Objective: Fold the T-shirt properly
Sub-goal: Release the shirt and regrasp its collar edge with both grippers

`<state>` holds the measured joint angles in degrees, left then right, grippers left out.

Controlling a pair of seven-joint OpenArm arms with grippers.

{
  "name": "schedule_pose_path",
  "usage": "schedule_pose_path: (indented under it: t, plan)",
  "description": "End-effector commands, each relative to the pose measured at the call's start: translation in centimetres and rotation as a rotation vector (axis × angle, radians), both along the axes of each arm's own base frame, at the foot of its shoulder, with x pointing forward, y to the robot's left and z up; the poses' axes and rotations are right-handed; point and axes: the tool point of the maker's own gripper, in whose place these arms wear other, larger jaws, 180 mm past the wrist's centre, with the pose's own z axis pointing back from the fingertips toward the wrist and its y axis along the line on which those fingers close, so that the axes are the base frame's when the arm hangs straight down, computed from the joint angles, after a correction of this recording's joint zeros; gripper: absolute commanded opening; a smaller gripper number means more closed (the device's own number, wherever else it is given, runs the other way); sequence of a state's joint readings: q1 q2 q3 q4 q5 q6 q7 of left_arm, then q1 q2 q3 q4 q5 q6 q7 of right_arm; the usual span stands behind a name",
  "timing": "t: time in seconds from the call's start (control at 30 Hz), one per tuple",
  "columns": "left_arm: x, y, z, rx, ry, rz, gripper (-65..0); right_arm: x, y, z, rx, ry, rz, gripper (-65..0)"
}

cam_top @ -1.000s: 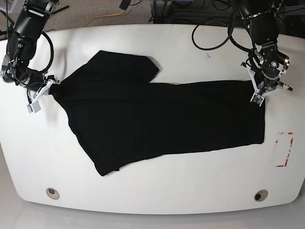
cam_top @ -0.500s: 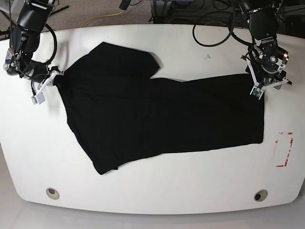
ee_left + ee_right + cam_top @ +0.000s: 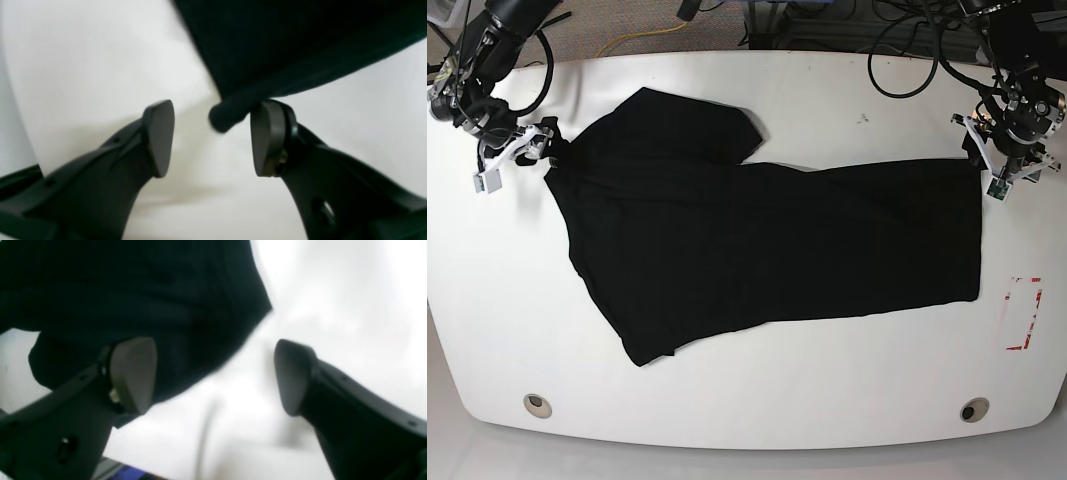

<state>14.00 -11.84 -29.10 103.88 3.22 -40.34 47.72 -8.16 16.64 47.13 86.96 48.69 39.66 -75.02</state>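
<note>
Base view shows us the T-shirt [image 3: 767, 250] lying flat on the white table [image 3: 757, 400], spread wide from our left gripper [image 3: 992, 170] on that view's right side to our right gripper [image 3: 512, 160] on its left side. One sleeve points toward the far edge, and the lower part of the cloth runs out in a slanted corner toward the near edge. We judge the shirt to be laid out for a first fold, with each arm stationed at an opposite end so the cloth can be kept taut and lifted evenly.

Our left wrist camera shows the left gripper's jaws apart, with a rolled corner of black cloth sitting between them, close against one pad and not pinched. Our right wrist camera shows the right gripper's jaws apart as well; the shirt's edge lies behind one finger [image 3: 131, 373] and bare table fills the gap to the other. So neither arm holds anything, and we take it that both are placed at the hem and shoulder ends either to take a grip or having let go.

We find no brand, label or legible writing on the shirt. A red rectangular marking [image 3: 1024, 313] sits on the table near the shirt's edge, but it carries no readable text.
</note>
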Motion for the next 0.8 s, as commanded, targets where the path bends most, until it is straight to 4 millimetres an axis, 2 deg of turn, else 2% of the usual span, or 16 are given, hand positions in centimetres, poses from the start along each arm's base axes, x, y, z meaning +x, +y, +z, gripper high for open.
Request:
schedule_pose_path:
  t: [0.0,0.27,0.43,0.53,0.6,0.67,0.77]
  plan:
    - [1.1,0.2,1.8,-0.018,-0.067,-0.015,-31.1,-0.6,0.4,0.4,-0.007,-0.017,0.006,-15.1]
    - [2.2,-2.1,3.9,-0.127,-0.159,-0.063,-31.1,-4.0,3.2,-1.1,0.023,0.035,0.014,-15.4]
    - [2.7,-3.1,4.8,-0.186,-0.201,-0.081,-30.8,-5.7,5.7,-2.2,0.055,0.081,0.051,-15.4]
    - [2.7,-2.2,5.3,-0.185,-0.224,-0.049,-30.7,-6.8,6.8,-2.9,0.07,0.114,0.08,-15.4]
    - [3.7,-2.0,5.9,-0.191,-0.253,-0.043,-30.7,-6.9,7.9,-3.2,0.084,0.122,0.107,-15.4]
    - [4.6,-2.3,5.4,-0.219,-0.252,-0.038,-30.7,-6.7,9.3,-3.4,0.111,0.114,0.118,-15.4]
    - [5.1,-2.3,3.7,-0.263,-0.217,-0.018,-30.7,-6.6,10.2,-3.6,0.131,0.111,0.124,-15.4]
